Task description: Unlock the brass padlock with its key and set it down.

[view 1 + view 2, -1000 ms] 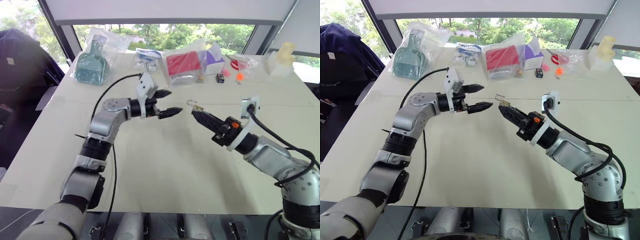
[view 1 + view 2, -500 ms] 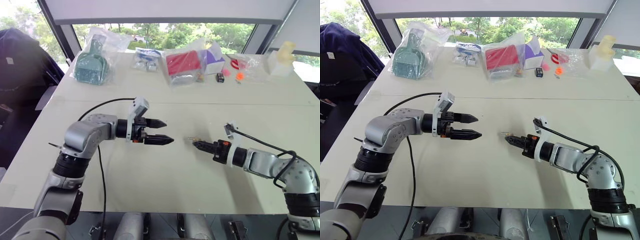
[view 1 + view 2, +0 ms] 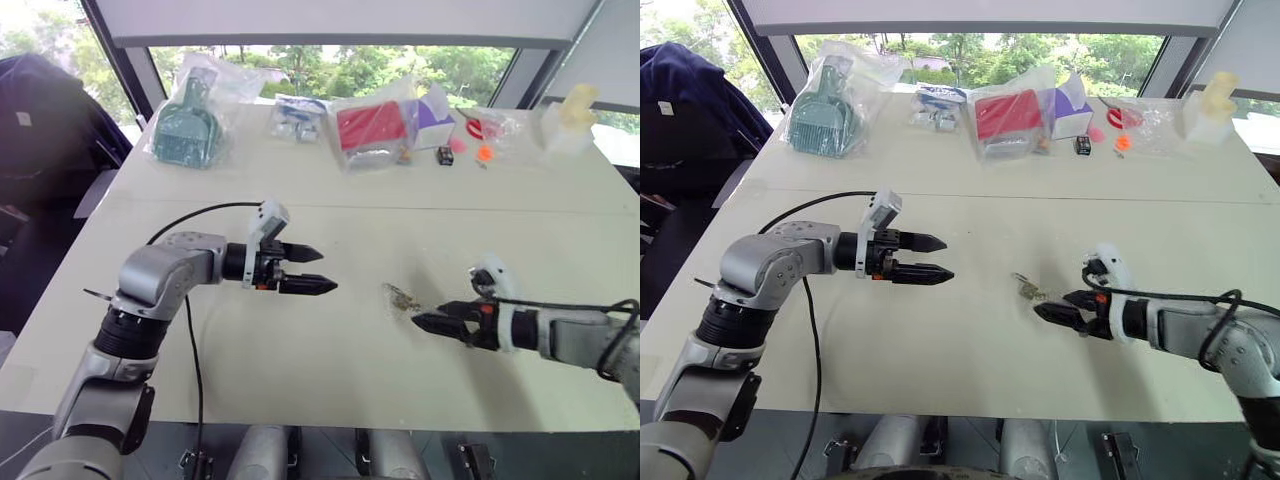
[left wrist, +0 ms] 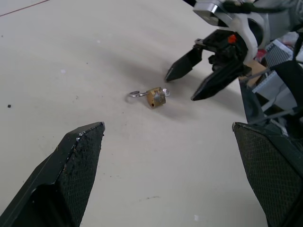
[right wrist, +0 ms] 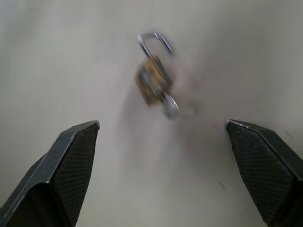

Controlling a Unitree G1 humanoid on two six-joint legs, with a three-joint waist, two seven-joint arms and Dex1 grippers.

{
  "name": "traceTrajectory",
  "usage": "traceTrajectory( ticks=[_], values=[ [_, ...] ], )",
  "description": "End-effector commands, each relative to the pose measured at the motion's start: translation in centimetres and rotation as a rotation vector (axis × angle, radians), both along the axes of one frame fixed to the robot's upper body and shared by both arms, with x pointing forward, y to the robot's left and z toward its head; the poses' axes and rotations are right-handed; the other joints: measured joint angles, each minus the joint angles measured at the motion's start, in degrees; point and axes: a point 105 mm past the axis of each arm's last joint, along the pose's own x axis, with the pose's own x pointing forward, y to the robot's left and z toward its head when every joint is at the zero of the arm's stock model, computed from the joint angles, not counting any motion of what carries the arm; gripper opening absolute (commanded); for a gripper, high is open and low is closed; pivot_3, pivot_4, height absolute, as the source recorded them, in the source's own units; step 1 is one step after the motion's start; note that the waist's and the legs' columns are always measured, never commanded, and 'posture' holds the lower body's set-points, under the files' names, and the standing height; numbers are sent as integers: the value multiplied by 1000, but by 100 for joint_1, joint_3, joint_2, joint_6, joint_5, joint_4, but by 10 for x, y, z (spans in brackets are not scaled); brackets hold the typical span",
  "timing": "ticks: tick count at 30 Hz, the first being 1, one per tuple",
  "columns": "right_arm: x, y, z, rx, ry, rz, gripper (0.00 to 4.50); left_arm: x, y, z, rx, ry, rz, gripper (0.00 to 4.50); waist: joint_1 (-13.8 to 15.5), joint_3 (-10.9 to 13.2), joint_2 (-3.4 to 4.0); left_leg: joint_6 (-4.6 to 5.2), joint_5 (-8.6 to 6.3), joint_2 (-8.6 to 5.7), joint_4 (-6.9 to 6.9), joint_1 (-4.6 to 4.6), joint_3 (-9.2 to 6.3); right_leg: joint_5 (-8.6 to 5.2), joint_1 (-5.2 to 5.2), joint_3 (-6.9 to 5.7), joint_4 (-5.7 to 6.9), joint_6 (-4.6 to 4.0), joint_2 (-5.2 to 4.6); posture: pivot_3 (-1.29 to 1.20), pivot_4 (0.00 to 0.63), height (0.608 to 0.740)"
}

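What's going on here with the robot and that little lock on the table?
The brass padlock lies on the white table, its shackle swung open, held by nothing. The right tool sits low just beside it with its fingers spread, apart from the lock. The left tool hovers open over the table further to the robot's left, pointing toward the lock. Bagged items line the far edge, untouched. The set-down looks done.

One padlock [image 4: 155,96], two tools, left [image 3: 309,270] and right [image 3: 432,318], one bench [image 3: 330,360], several bagged items [image 3: 372,128].
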Motion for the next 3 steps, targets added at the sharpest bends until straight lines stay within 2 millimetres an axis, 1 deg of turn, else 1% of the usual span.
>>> traceTrajectory(
  ticks=[1, 3],
  values=[
    [-11, -20, 12, -101, -94, 44, 4480, 4, 9, 11, -47, -47, 48, 4500, 10, 0, -1, 0, 0, 0, 0, 0, 0, 0, -1, 0, 0, 0, 0, 0, 150, 740],
    [-14, -24, 16, -97, -133, 42, 4480, 6, 12, 10, -48, -58, 74, 4500, 4, 1, -2, 0, 0, 1, -1, 1, -1, 0, 1, -1, 0, 0, 1, 0, 150, 740]
  ],
)
